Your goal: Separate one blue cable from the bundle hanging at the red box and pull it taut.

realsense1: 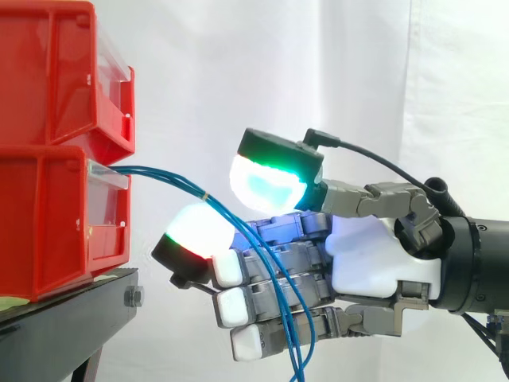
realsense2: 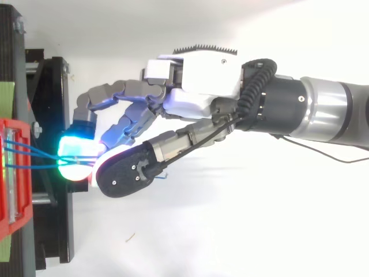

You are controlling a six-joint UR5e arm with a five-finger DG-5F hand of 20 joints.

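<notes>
Right now the hand [realsense1: 366,263] reaches in from the right toward the 2 red bins [realsense1: 56,79] stacked on the black stand [realsense1: 71,318], with the white curtain [realsense1: 238,64] behind. It stands open. Its fingers stretch toward the bins, and 2 glowing pads sit apart: the upper pad [realsense1: 266,183] cyan and green, the lower pad [realsense1: 195,231] white with a green and red edge. The blue cables [realsense1: 171,179] leave the front of the lower bin [realsense1: 48,231] together and arc right through the gap between those 2 pads. They then hang slack across the side of the fingers and run off the bottom of the side view. I cannot tell whether either pad touches them. The pads are not closed on them.
</notes>
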